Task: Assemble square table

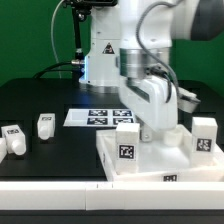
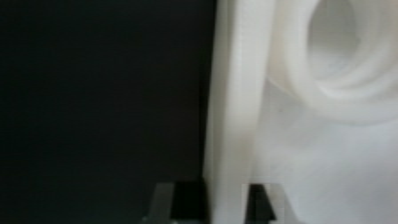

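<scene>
The white square table top [image 1: 150, 160] lies at the front on the exterior view's right, with a tag on the middle of its near side. My gripper [image 1: 152, 128] stands over its rim. In the wrist view my gripper [image 2: 217, 205] has a dark finger on each side of the top's raised white rim [image 2: 228, 110], shut on it. A round corner hole [image 2: 347, 60] shows beside the rim. Three white legs [image 1: 14, 139] [image 1: 45, 125] lie loose on the exterior view's left. Another leg [image 1: 204, 136] stands upright at the top's right corner.
The marker board [image 1: 98, 117] lies flat behind the table top, partly hidden by my arm. The robot's base [image 1: 100, 55] stands at the back. A long white bar [image 1: 50, 184] runs along the front edge of the black table.
</scene>
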Controlling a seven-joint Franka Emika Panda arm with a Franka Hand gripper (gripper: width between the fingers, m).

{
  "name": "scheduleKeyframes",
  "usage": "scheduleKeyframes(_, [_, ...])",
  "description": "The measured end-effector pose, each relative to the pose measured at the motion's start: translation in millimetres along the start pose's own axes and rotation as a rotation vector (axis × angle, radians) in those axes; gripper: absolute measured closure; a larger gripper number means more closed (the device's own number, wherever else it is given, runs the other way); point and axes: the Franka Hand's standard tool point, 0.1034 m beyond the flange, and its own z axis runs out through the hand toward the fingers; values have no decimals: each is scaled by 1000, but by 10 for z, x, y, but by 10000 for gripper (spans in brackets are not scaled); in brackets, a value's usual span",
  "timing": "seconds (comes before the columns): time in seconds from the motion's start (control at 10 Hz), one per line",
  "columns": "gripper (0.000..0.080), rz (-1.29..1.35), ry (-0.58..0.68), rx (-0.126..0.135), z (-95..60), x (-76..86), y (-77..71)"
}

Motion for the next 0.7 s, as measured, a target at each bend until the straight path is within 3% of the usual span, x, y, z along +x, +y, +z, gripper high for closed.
scheduleKeyframes(0.5, [745, -255, 16, -24, 43, 196, 129])
scheduleKeyframes(0.7, [745, -580, -7, -45, -51, 525, 110])
